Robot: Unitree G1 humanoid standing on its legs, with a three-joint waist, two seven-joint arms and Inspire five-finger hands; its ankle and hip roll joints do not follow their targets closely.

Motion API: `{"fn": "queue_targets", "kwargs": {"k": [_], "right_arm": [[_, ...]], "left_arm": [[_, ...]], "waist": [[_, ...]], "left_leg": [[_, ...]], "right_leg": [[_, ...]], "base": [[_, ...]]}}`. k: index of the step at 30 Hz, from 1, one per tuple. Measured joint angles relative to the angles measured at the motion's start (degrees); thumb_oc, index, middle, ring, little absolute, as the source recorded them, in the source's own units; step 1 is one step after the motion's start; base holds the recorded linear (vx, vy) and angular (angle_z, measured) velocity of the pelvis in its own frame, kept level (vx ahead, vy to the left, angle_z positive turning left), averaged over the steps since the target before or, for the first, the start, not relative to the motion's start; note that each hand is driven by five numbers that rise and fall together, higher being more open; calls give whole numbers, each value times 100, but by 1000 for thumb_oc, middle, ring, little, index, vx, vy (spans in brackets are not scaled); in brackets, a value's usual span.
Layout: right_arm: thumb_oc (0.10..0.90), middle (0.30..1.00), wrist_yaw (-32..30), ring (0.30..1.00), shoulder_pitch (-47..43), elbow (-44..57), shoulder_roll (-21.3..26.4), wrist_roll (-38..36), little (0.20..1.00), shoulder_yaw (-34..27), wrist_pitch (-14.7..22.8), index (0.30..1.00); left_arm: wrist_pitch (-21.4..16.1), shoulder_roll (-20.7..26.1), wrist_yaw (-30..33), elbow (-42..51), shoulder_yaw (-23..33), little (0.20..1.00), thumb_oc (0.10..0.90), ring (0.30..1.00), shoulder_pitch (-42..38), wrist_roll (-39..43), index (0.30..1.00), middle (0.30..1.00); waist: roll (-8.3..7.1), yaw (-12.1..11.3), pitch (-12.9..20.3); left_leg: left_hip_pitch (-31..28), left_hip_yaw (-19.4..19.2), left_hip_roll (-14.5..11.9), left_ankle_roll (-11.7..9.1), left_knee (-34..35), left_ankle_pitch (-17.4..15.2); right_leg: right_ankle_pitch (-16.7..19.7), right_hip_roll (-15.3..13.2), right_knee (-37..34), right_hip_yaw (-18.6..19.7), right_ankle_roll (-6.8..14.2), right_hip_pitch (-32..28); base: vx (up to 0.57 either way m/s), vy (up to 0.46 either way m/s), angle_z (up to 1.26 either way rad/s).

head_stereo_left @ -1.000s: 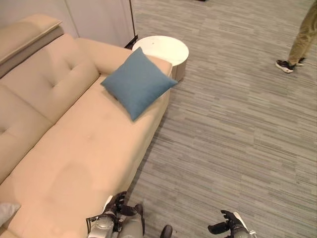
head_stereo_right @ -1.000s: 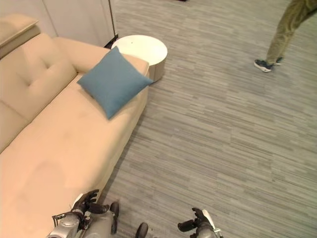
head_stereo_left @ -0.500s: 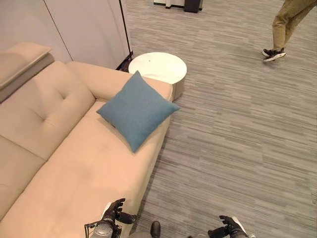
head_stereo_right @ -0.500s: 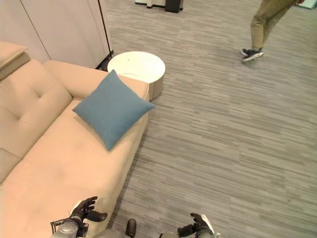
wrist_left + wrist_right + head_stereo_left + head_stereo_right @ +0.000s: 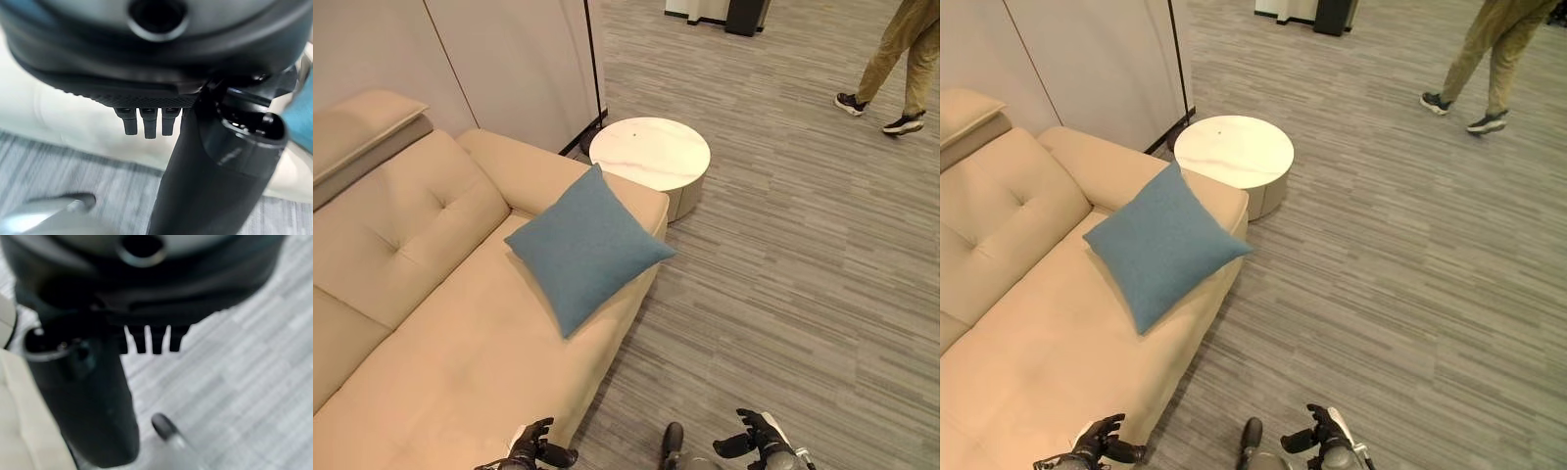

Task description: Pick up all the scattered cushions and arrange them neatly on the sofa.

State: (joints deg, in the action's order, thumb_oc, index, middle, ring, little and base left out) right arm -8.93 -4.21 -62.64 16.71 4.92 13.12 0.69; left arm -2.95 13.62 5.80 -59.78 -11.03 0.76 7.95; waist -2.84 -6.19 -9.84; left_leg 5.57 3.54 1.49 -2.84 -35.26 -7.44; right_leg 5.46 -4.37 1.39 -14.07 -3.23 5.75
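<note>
A blue square cushion point(image 5: 587, 245) lies tilted on the far end of the beige sofa point(image 5: 440, 323), one corner leaning on the armrest and one hanging past the seat's front edge. My left hand point(image 5: 533, 452) hangs low at the sofa's front edge, open and holding nothing, well short of the cushion. My right hand point(image 5: 754, 443) is over the grey carpet, also open and bare. In the left wrist view the fingers point(image 5: 149, 125) point toward the sofa's side; in the right wrist view the fingers point(image 5: 146, 339) hang over the floor.
A round white side table point(image 5: 651, 157) stands just past the sofa's armrest. Pale wall panels point(image 5: 509, 59) rise behind it. A person's legs point(image 5: 896, 59) walk at the far right. Striped grey carpet point(image 5: 783, 294) spreads to the right of the sofa.
The camera has shifted, so the sofa, table and far floor sit differently in view. The person has stepped along the far right. My left hand shows lower in the picture. The cushion stays put.
</note>
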Motion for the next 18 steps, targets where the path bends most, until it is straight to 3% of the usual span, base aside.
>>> {"fn": "queue_targets", "kwargs": {"k": [2, 3, 4, 7, 9, 10, 11, 13, 15, 16, 17, 18], "right_arm": [[800, 900, -9, 900, 3, 9, 43, -58, 900, 0, 9, 900], [800, 900, -8, 900, -21, -1, 67, -75, 900, -3, -2, 900], [800, 900, -6, 900, -28, 3, 57, -79, 900, -1, -10, 900], [800, 900, -2, 900, -22, 16, 51, -84, 900, 6, 0, 900], [800, 900, -7, 900, 16, -6, 59, -101, 900, -2, -9, 900], [800, 900, -3, 900, 57, -15, 59, -127, 900, 3, -23, 900], [800, 900, -4, 900, 74, -14, 67, -128, 900, -5, -23, 900], [800, 900, -1, 900, 115, 5, 60, -136, 900, -8, -20, 900], [800, 900, 0, 900, 137, -26, 41, -135, 900, -2, 2, 900], [800, 900, 2, 900, 198, -72, -3, -126, 900, -6, -9, 900], [800, 900, 12, 900, 220, -80, -21, -113, 900, -1, -4, 900], [800, 900, 15, 900, 169, -195, -17, -78, 900, -4, -20, 900]], "left_arm": [[-65, 0, -6, 42, 35, 900, 800, 900, -56, -9, 900, 900], [-57, -3, -15, 28, 27, 900, 800, 900, -185, -9, 900, 900], [-57, -1, -14, 36, 28, 900, 800, 900, -223, -9, 900, 900], [-55, 29, -26, 42, 29, 900, 800, 900, -310, -17, 900, 900], [-53, 27, -23, 25, 21, 900, 800, 900, -314, -24, 900, 900], [-54, 21, -8, 23, 32, 900, 800, 900, -329, -23, 900, 900], [-56, 14, -14, 53, 31, 900, 800, 900, -344, -23, 900, 900], [-50, 11, -13, 150, 38, 900, 800, 900, -238, -25, 900, 900], [-40, -26, -25, 108, 46, 900, 800, 900, -97, -22, 900, 900], [-30, -22, -21, 70, 45, 900, 800, 900, -54, -23, 900, 900], [-31, 4, -16, 87, 55, 900, 800, 900, -89, -21, 900, 900], [9, -6, -38, 59, 45, 900, 800, 900, -89, -20, 900, 900]], "waist": [[-13, -41, -1], [-34, -46, -63], [-38, -58, -79], [-171, -43, -178], [-137, 65, -216], [-110, 84, -213], [-75, 62, -203], [49, 56, -169], [126, 64, -121], [48, 59, -79], [-3, 60, -41], [92, 67, -64]], "left_leg": [[157, 3, -139, 0, -227, 6], [480, -127, -274, 21, -256, 4], [547, -197, -260, 5, -55, -19], [586, -377, -51, 23, 1559, 84], [700, -600, 8, 11, 2346, 459], [795, -827, -16, -135, 2687, 682], [831, -939, -74, -151, 2820, 805], [759, -1261, -255, 90, 3114, 988], [502, -1103, -194, 349, 3213, 1301], [312, -1066, -16, 575, 3290, 1417], [223, -1065, 96, 668, 3365, 1295], [16, -1034, 94, 744, 3476, 1295]], "right_leg": [[-63, 117, -160, -83, -99, -206], [-211, 211, -379, -183, -245, -462], [-259, 221, -472, -223, -209, -558], [-267, 216, -709, -490, -86, -838], [-465, 256, -713, -717, -15, -995], [-522, 291, -701, -865, 24, -1062], [-626, 332, -711, -912, 100, -1111], [-697, 435, -666, -944, 149, -1261], [-910, 411, -630, -908, 355, -1523], [-1085, 244, -412, -879, 518, -1584], [-1178, 138, -186, -889, 631, -1538], [-1398, -53, 601, -866, 808, -1336]], "base": [[209, -118, 13], [231, -78, 36], [244, -59, 35], [253, -38, 36], [298, -19, 62], [115, 25, 49], [257, 40, 35], [255, 81, 1], [268, 107, -3], [251, 134, 11], [276, 203, 7], [117, 101, 3]]}}
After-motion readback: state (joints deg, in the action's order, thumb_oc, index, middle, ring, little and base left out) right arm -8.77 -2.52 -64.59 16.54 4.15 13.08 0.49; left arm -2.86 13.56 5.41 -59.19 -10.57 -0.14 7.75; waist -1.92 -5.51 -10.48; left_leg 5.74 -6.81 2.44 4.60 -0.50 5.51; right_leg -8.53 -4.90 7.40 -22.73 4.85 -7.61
